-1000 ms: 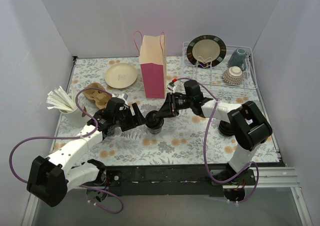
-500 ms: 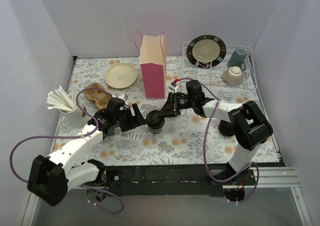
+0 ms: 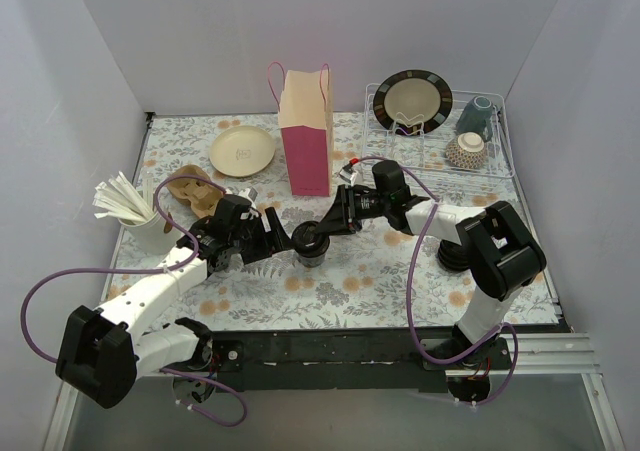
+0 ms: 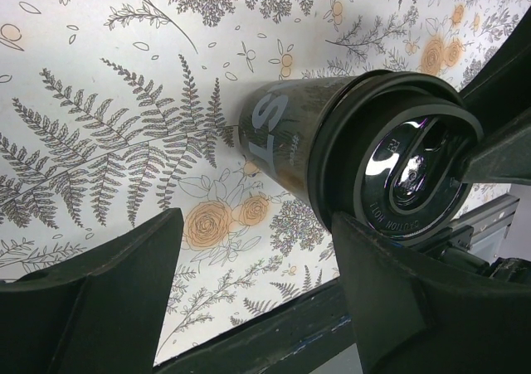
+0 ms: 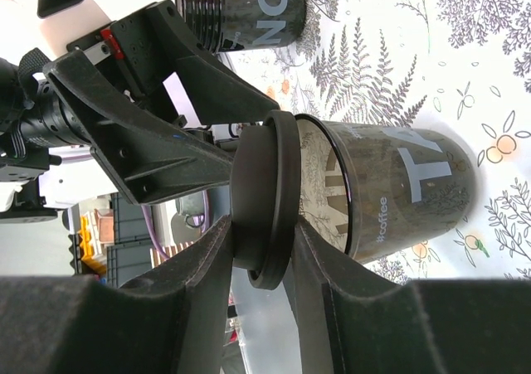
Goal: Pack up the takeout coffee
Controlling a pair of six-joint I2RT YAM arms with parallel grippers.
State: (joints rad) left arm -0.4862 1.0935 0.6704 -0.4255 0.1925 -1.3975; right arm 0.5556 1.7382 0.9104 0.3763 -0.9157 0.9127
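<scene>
Standing on the floral table (image 3: 390, 271) between the two arms, nearer the bases than the pink-sided paper bag (image 3: 307, 146), was the takeout coffee (image 3: 311, 245), a small black cup. The right gripper (image 3: 328, 223) had its fingers (image 5: 124, 324) clamped on the rim of the round black lid (image 5: 265, 196). The lid sat at the cup's mouth, tilted, and the right wrist view showed a gap on one side. The left gripper (image 3: 282, 237) reached in from the opposite side with its fingers (image 4: 99, 299) spread apart, the cup beyond one of them. Whether they touched it could not be told. Another black cup (image 5: 241, 9) stood near the left gripper.
</scene>
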